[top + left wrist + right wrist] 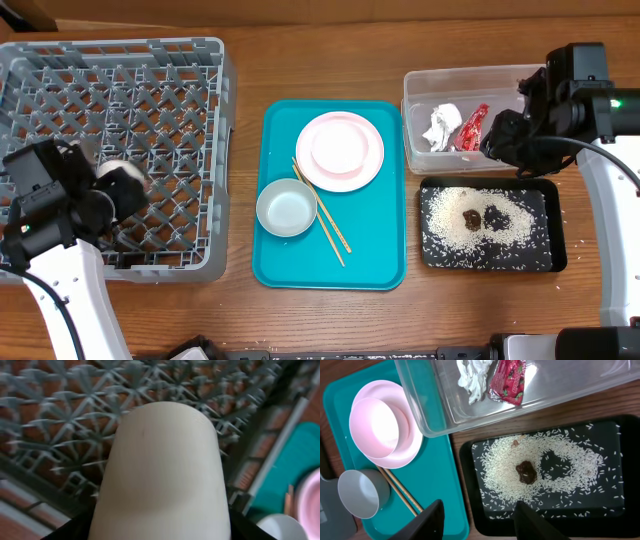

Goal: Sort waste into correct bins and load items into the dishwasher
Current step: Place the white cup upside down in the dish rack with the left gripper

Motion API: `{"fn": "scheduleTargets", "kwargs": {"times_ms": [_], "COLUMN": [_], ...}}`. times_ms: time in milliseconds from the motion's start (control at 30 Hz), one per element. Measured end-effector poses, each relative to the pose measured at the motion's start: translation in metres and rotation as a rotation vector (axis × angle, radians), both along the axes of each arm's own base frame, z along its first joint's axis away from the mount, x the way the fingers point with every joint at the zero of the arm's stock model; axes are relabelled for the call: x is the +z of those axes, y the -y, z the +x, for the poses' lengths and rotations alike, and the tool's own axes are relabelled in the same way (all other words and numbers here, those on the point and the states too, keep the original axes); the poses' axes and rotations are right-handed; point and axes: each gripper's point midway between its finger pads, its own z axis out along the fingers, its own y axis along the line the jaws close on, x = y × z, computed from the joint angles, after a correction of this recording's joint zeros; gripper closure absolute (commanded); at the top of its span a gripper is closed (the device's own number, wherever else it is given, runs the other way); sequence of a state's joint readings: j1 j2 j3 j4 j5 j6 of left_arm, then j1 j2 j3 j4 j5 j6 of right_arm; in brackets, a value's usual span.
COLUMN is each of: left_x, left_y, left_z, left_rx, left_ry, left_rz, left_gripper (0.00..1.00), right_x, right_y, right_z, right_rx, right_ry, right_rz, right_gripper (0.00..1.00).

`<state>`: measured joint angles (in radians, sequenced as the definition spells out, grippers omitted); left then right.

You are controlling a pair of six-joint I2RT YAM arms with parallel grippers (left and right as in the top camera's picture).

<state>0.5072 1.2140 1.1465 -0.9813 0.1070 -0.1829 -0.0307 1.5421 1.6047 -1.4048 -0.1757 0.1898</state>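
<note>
My left gripper (112, 192) is shut on the small white cup (160, 475), which it holds over the grey dish rack (120, 60). My right gripper (482, 522) hangs open and empty above the far edge of the black tray (470, 510), where rice (560, 455) and a brown lump (526, 471) lie. The clear tub (420, 85) holds the white napkin (441, 125) and red wrapper (472, 127). On the teal tray (285, 265) sit the plate (370, 170) with the small dish (338, 145) on it, the grey bowl (286, 207) and the chopsticks (330, 225).
The rack stands at the table's left, the teal tray in the middle, the tub and black tray at the right. A few rice grains lie on the wood beside the black tray. The right arm (575, 95) reaches over the tub's right end.
</note>
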Motion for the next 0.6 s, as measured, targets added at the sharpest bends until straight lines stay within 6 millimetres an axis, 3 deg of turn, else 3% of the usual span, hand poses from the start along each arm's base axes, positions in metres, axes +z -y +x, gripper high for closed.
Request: {"fn": "scheduleTargets", "kwargs": {"times_ms": [233, 333, 433, 567, 600], "left_x": [-0.025, -0.044, -0.062, -0.080, -0.083], "left_y": [-0.017, -0.022, -0.026, -0.028, -0.027], "left_z": [-0.009, -0.009, -0.005, 0.000, 0.001], "left_rx": [0.069, 0.077, 0.080, 0.073, 0.074], "left_ry": [-0.132, -0.205, -0.252, -0.295, -0.300], "left_rz": [0.027, 0.012, -0.001, -0.026, -0.036], "left_gripper": [0.95, 0.85, 0.69, 0.04, 0.00], "right_x": [0.000, 0.000, 0.000, 0.000, 0.000], "right_y": [0.001, 0.001, 0.001, 0.001, 0.001], "right_z": [-0.001, -0.001, -0.001, -0.001, -0.001], "right_rx": [0.001, 0.001, 0.001, 0.001, 0.001], "right_ry": [-0.002, -0.003, -0.003, -0.003, -0.003], "right_rz": [-0.005, -0.008, -0.008, -0.008, -0.008], "right_gripper": [0.53, 0.53, 0.53, 0.53, 0.53]}}
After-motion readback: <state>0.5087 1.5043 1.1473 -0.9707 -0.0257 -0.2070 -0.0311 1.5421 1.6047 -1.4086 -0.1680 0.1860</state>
